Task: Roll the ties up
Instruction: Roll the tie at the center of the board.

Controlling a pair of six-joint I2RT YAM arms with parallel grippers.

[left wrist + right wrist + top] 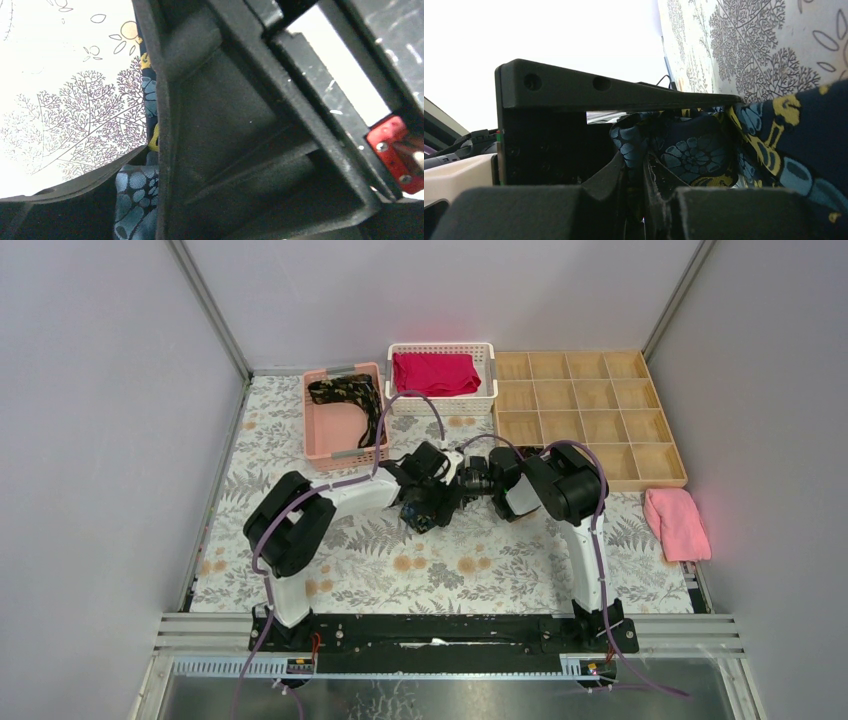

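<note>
Top external view: the two arms meet over the middle of the table (pixel 440 570), the left gripper (pixel 440 495) and the right gripper (pixel 480 480) nose to nose, and from up there their bodies hide the work between them. The right wrist view shows it better. The floral tie (pixel 694 155), dark with blue-teal and yellow blossoms, is bunched in folds right at the right gripper's fingers (pixel 616 172), which stand close together with cloth pinched in the narrow gap, so I take that side as clamped on the tie. In the left wrist view a strip of the same cloth runs down beside a big black body that fills the frame. The left jaws are wide apart.

To my eye the step in hand is winding this tie into a coil, and the bundle looks loose and crumpled, not a neat roll. Doing it well means the right side keeps its pinch firm while the left takes the free length close to the coil, flat and untwisted, and lays it round evenly. With the grippers this crowded, small slow moves would avoid a knock or a snag.

A second tie (pixel 345 393) lies in the pink basket (pixel 318 440) at the far left, not yet rolled.
</note>
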